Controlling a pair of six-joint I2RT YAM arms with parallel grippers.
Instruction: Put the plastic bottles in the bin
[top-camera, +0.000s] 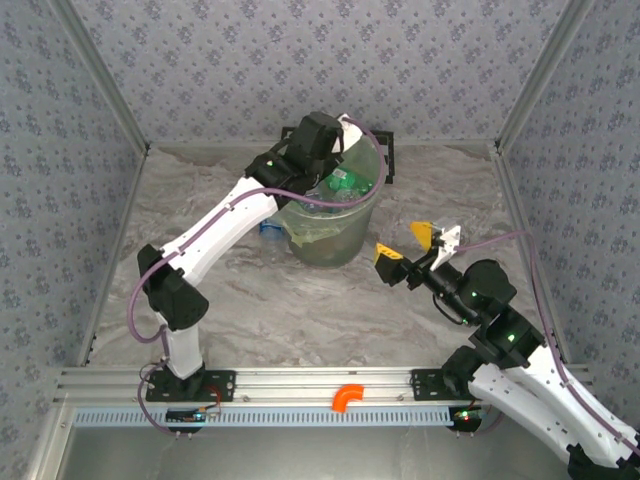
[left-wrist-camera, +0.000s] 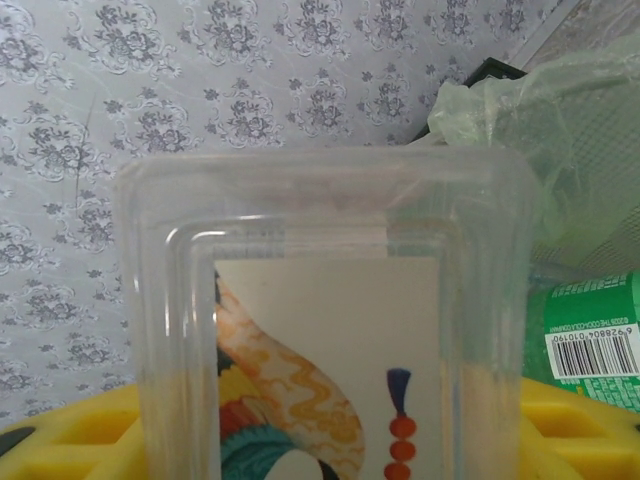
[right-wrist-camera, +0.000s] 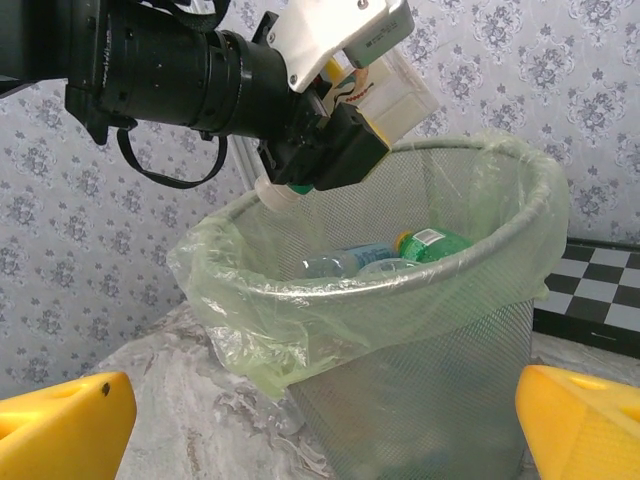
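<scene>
Clear bottle (left-wrist-camera: 330, 330) gripped by left pincer (right-wrist-camera: 355, 100) over bin (right-wrist-camera: 420, 390)

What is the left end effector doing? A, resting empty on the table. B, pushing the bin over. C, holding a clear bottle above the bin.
C: the left end effector grips a clear bottle over the open top of the bin, as the right wrist view shows.

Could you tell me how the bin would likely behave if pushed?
The bin looks like thin mesh with few bottles inside, so probably light and apt to slide. Its loose liner seems floppy and would likely crumple.
</scene>
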